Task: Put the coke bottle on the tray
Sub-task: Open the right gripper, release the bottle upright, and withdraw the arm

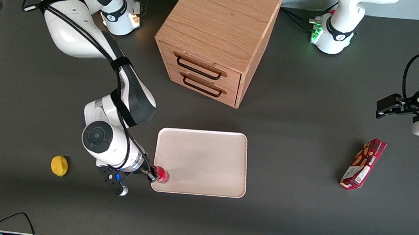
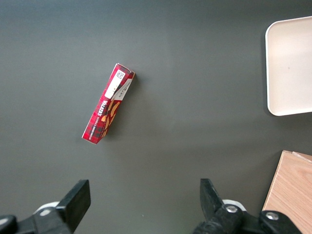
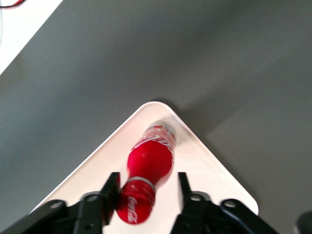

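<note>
The coke bottle, small and red with a red cap, stands on the pale cream-pink tray, in the tray's corner nearest the front camera at the working arm's end. My right gripper is at that corner, around the bottle's top. In the right wrist view the bottle stands with its silvery base near the rounded corner of the tray. The gripper is open around the cap. One finger touches the cap and the other stands clear of it.
A wooden drawer cabinet stands farther from the front camera than the tray. A yellow lemon lies beside the working arm's wrist. A red-brown snack box lies toward the parked arm's end and also shows in the left wrist view.
</note>
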`<state>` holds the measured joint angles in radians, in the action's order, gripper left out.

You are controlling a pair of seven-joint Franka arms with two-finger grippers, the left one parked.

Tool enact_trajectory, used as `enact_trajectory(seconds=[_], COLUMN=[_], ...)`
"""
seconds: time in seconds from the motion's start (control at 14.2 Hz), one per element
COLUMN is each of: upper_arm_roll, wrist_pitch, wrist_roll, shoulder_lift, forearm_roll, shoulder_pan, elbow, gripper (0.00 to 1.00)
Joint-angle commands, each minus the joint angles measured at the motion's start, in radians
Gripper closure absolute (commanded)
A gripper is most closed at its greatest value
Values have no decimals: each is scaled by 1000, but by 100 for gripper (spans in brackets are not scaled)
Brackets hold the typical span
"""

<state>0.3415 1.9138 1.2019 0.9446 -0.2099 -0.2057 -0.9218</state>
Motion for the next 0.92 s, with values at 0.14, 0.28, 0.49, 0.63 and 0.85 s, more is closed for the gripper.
enact_trajectory(seconds=[0.14, 0.28, 0.49, 0.63, 0.85], upper_arm_roll=[147, 182, 118, -69, -228], wrist_pitch=[-285, -389, -443, -429, -339], wrist_roll=[-101, -258, -503, -681, -901], shoulder_lift=[-229, -433, -738, -927, -1175], forearm_roll=[-92, -91, 8, 163, 211], shoulder_pan=[115, 199, 285, 279, 281], elbow=[-32, -171, -418, -578, -901], gripper=[0, 0, 0, 0, 0])
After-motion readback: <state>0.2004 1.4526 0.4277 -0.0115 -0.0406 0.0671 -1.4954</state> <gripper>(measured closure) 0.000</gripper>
